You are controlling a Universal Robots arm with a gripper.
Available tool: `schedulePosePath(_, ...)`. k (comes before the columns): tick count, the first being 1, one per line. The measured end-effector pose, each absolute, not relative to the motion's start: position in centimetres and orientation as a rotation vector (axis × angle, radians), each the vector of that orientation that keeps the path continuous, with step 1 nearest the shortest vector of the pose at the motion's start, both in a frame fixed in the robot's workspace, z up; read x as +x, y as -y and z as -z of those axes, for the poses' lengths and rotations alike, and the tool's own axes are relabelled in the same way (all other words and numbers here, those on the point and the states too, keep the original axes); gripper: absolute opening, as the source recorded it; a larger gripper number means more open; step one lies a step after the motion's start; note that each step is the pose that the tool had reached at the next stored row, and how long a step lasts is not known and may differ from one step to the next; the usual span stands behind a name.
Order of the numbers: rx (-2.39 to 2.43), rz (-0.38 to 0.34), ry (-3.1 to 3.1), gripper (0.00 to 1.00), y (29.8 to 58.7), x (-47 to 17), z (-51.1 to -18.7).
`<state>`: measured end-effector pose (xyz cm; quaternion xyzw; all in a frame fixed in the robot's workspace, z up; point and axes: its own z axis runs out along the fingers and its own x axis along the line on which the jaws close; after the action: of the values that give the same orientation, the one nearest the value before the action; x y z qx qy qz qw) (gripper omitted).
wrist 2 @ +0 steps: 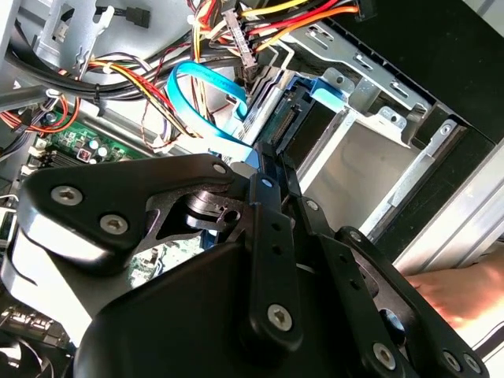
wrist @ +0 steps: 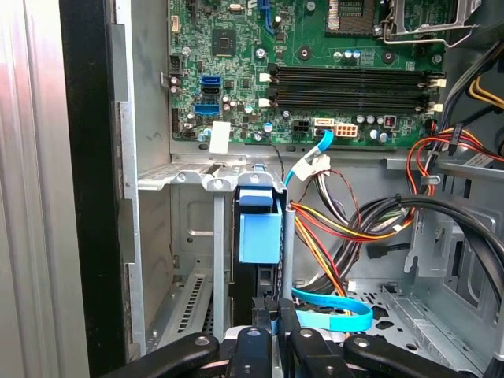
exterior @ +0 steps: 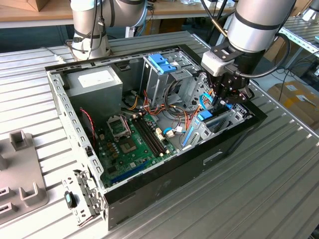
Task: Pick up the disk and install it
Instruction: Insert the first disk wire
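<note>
The gripper [exterior: 223,99] is reaching down into the open computer case [exterior: 164,189], its jaws clamping together on the edge of the disk [wrist: 260,236]. The disk is standing on edge inside the metal drive bay [wrist: 189,179], between the case wall and the motherboard [wrist: 236,47], with a flat blue cable [wrist: 339,315] lying just beside it.

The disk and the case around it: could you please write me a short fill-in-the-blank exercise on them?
1. The disk stands on edge in the bay; its carrier is coloured ____.
2. The gripper is ____ on the disk.
3. The motherboard is coloured ____.
4. The case lies on the table with its side ____.
Missing words: blue; shut; green; open.
</note>
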<state>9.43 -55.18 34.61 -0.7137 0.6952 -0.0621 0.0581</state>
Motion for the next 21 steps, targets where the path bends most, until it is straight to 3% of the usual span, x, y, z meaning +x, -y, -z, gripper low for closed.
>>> schedulePosePath(21,-2.163,0.188,-2.107,0.16,55.19,9.43,-33.82)
